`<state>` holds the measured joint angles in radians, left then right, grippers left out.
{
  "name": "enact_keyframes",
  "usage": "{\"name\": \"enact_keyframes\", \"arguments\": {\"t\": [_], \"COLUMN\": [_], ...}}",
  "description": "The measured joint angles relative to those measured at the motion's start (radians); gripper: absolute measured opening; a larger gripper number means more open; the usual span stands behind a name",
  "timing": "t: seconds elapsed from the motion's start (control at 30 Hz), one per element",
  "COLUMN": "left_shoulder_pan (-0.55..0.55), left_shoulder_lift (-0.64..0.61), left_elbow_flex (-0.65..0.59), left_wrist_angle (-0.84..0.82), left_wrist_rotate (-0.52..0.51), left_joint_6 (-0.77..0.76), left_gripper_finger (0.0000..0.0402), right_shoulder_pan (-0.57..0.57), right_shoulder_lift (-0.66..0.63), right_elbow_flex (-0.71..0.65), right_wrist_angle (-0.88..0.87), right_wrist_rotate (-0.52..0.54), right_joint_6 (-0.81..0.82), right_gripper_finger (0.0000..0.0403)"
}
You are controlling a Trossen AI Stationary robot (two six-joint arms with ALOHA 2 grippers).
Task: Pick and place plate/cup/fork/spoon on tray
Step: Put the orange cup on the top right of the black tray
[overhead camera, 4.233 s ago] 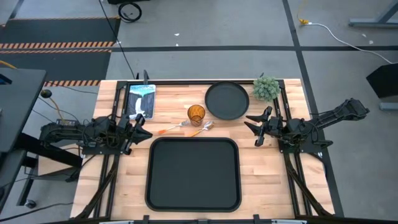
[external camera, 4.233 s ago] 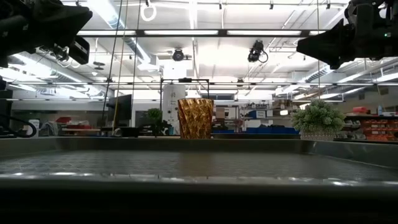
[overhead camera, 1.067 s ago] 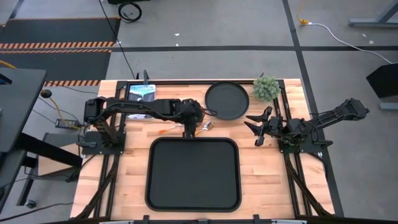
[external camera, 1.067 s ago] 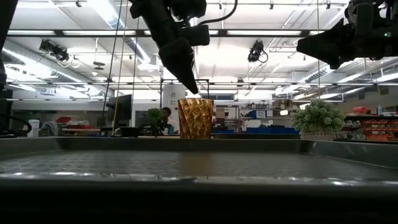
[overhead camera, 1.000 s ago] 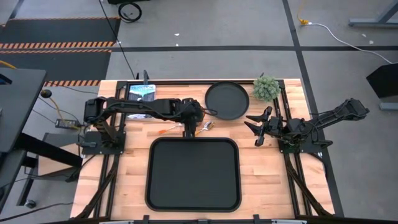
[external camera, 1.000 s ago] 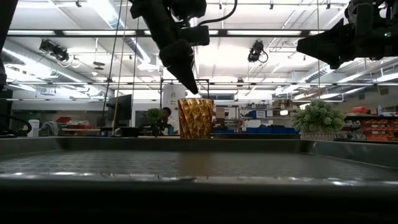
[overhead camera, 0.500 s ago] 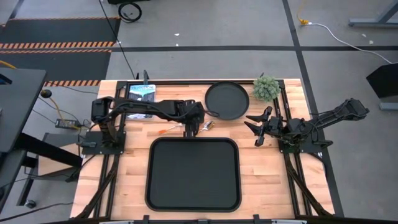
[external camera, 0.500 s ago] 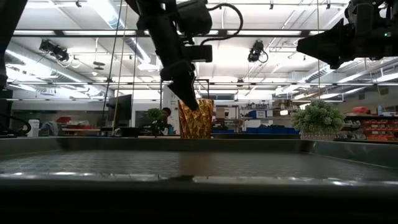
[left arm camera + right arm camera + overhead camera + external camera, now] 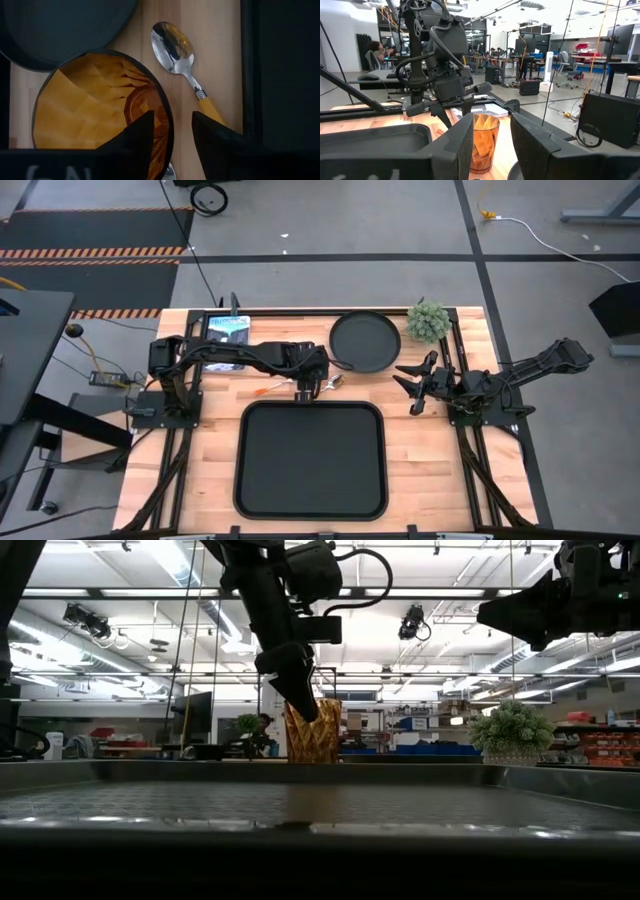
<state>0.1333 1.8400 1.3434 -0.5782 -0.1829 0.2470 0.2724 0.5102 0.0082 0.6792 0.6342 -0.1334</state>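
Your left gripper (image 9: 307, 384) has dropped in the last second from above the cup (image 9: 314, 730) onto its rim, jaws parted narrowly, one inside the wall and one outside, so the grasp looks imminent. The cup stands on the worktop (image 9: 420, 450) beside the plate (image 9: 365, 341), just behind the empty tray (image 9: 311, 461). Your right gripper (image 9: 407, 383) waits at the right edge, jaws spread.

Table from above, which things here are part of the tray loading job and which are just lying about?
For the job:
tray
plate
cup, one finger of the left pincer inside its rim
spoon
fork

Lying about:
small potted plant
blue and white packet
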Motion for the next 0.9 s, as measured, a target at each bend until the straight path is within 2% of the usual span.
{"name": "enact_keyframes", "arguments": {"t": [0.27,0.57,0.8,0.9], "left_shoulder_pan": [0.002,0.022,0.020,0.013], "left_shoulder_lift": [0.000,-0.002,-0.008,-0.008], "left_elbow_flex": [0.000,0.000,0.107,0.173], "left_wrist_angle": [-0.001,-0.002,-0.103,-0.150], "left_wrist_rotate": [0.000,0.002,0.001,0.041], "left_joint_6": [0.000,0.000,-0.001,-0.028], "left_gripper_finger": [0.0099,0.0018,0.0030,0.0036], "right_shoulder_pan": [0.000,0.000,0.000,0.000], "right_shoulder_lift": [0.000,0.000,0.000,0.000], "right_elbow_flex": [0.000,0.000,0.000,0.000], "right_wrist_angle": [0.000,0.000,0.000,0.000], "right_wrist_rotate": [0.000,0.000,0.000,0.000], "right_joint_6": [0.000,0.000,0.000,0.000], "right_gripper_finger": [0.0137,0.0137,0.0137,0.0137]}}
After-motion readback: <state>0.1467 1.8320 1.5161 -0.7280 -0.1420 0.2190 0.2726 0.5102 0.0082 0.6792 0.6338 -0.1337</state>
